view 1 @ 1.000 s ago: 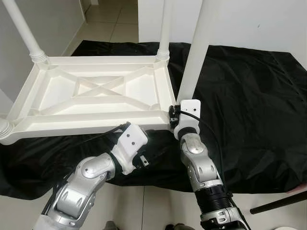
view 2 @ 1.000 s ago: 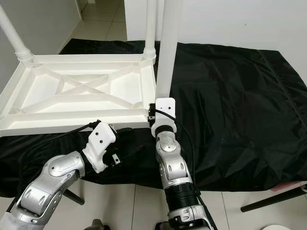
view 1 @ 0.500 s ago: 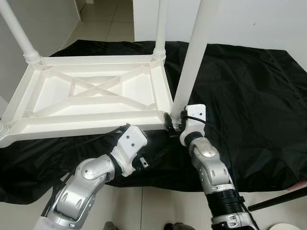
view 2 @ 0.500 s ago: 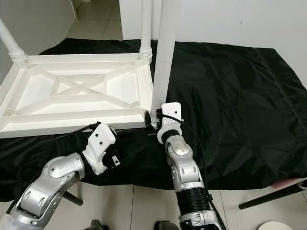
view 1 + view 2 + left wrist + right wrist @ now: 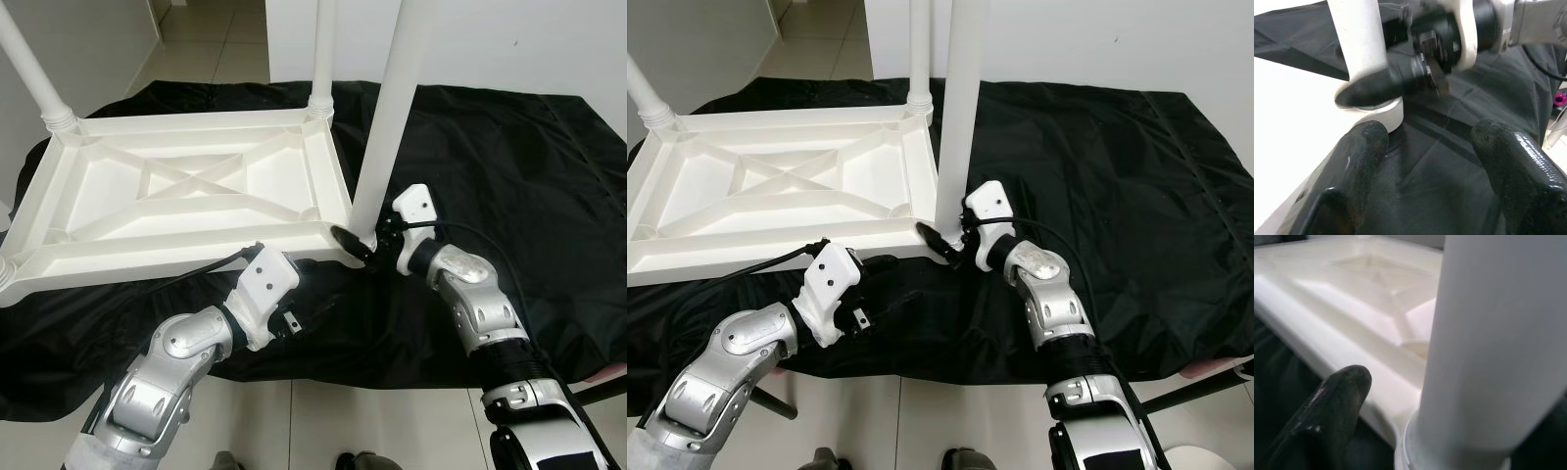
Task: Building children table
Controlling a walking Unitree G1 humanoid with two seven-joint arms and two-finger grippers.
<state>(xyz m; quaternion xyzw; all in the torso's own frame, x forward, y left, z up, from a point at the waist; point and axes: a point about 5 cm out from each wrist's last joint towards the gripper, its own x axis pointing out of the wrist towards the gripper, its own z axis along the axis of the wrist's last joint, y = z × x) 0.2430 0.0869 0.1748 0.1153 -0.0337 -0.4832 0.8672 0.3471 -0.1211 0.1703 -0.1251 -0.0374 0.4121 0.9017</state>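
**Right claw at the near corner leg, left claw open below the frame**

I see the white children's table (image 5: 196,196) lying upside down on a black cloth (image 5: 509,166) spread over a work table (image 5: 323,421), its ribbed underside with the crossed braces facing up. Legs stand up from its corners: one at the far left (image 5: 34,73), one at the far right (image 5: 321,59), and the near right leg (image 5: 387,108), which rises out of the corner closest to me.

My right claw (image 5: 359,245) is at the foot of that near right leg, its black fingers (image 5: 1376,88) open around the base where the leg meets the frame. From the right wrist, one finger (image 5: 1327,411) lies against the frame edge just beside the leg.

My left claw (image 5: 1425,161) hangs low in front of the table's near rim, over the cloth, with its fingers (image 5: 1352,171) spread wide and nothing between them. It points towards the same corner, near it but not touching.
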